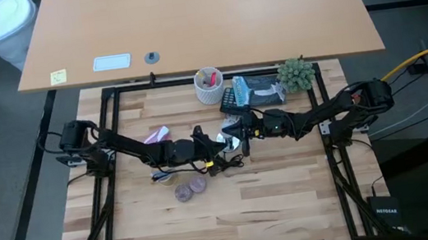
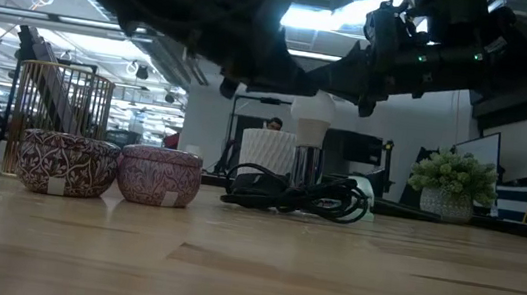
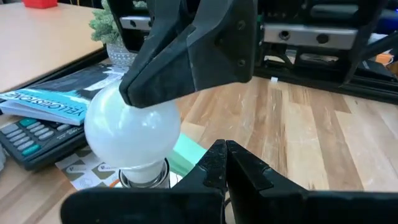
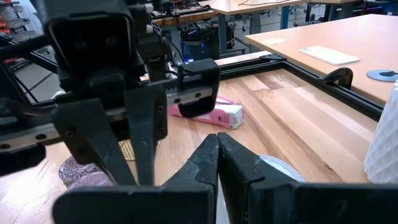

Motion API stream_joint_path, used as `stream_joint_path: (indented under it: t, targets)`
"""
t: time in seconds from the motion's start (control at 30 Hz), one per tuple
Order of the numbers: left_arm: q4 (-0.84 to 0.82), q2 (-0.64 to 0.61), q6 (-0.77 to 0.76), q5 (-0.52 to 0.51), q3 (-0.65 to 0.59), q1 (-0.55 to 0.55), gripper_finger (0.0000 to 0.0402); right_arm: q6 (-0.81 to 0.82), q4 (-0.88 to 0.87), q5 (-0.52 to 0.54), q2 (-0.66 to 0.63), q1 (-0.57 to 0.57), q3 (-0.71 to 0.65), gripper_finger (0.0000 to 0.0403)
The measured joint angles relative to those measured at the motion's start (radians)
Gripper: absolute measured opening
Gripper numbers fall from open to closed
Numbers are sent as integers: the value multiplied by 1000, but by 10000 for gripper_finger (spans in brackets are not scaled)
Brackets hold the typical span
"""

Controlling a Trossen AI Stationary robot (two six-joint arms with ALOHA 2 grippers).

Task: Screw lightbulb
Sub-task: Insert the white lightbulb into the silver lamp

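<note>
Low view: lightbulb (image 2: 312,115) upright in its socket (image 2: 306,166) at table centre, long axis vertical, right gripper (image 3: 180,68) closed and touching its dome from above; left gripper (image 3: 225,163) closed just beside

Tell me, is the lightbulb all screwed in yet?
Not quite, I think. Done: the lightbulb stands upright, bottom down among the black cord. In hand: the right gripper, fingers shut, rests on its round top, and the left gripper, also shut, waits beside it. Left: none of the screw base shows above the silvery socket, so only a little more turning probably remains; I cannot see how tight it is.
</note>
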Motion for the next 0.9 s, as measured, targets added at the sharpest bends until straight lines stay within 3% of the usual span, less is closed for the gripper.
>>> stream_joint_path:
  t: [0.47,0.9]
  targets:
    - [-40,5,-15,-58,0,45,0,0,0,1,0,-1,0,14]
    - [-52,5,-32,-210,0,44,0,2,-103,1,2,-2,-4,14]
